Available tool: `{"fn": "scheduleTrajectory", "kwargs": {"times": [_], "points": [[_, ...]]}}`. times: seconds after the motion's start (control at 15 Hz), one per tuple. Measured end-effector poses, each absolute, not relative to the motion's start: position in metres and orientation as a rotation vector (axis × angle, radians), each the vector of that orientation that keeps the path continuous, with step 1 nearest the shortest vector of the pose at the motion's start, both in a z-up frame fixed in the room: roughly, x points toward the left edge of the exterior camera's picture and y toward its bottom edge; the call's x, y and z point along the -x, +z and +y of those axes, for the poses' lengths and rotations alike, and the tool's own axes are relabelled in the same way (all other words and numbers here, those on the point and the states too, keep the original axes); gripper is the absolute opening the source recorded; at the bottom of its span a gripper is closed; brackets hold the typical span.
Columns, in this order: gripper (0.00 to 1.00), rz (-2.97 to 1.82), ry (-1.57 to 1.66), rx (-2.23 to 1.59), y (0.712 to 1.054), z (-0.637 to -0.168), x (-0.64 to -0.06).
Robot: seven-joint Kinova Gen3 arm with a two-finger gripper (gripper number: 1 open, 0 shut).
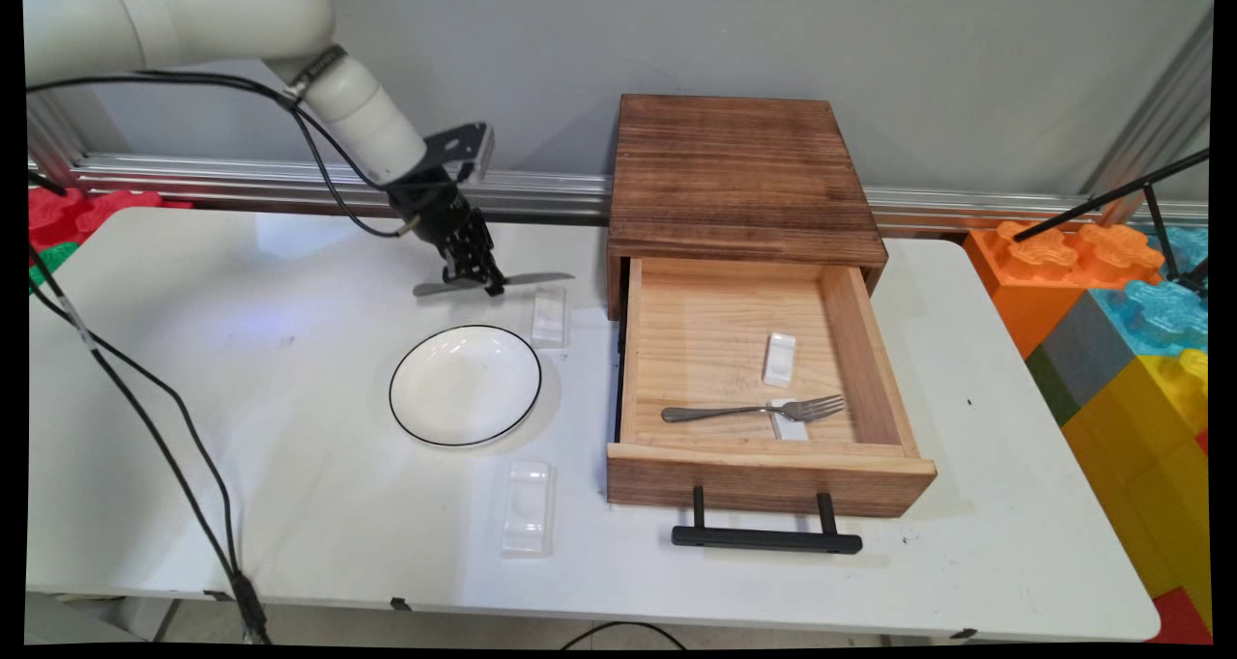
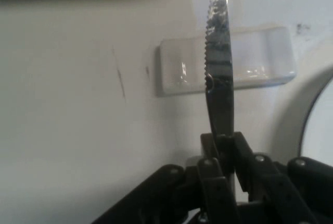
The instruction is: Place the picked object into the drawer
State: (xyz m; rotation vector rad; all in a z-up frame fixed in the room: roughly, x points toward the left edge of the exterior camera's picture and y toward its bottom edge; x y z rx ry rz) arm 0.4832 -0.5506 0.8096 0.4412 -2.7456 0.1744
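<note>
A grey wall with an aluminium rail ran behind the white counter point(image 1: 290, 485), and large coloured toy blocks point(image 1: 1121, 311) were stacked off its right end, with a few more red and green ones at its far left. No brand name or lettering could be read on anything in either view.

The gripper point(image 1: 474, 277) hung above the counter's far left part, its jaws pinched on a single table knife point(image 1: 495, 282) near the middle of its length, so the knife lay roughly level, clear of the surface. In the hand view the knife's point(image 2: 218, 67) serrated blade showed its flat face, rising from between the closed fingers point(image 2: 210, 182).

Four small white cutlery rests were in sight. One rest point(image 1: 549, 315) lay just below the knife, beside the far right rim of the one white plate point(image 1: 465, 386) with its thin black rim. A second rest point(image 1: 527, 507) lay nearer, below the plate. Two more sat in the open drawer point(image 1: 763, 466) of the one wooden box point(image 1: 739, 171): one rest point(image 1: 779, 359) alone, the other rest point(image 1: 791, 429) under the head of the one fork point(image 1: 754, 411)
</note>
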Motion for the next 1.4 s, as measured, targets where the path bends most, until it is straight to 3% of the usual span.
{"fn": "scheduleTrajectory", "kwargs": {"times": [0.4, 0.87, 1.4], "points": [[0.00, -2.741, 0.184, -0.475, 0.878, -0.520, -0.479], [0.00, -2.710, 0.158, -0.462, 0.972, -0.489, -0.408], [0.00, -2.681, 0.207, -0.316, 0.994, -0.510, -0.285]]}}
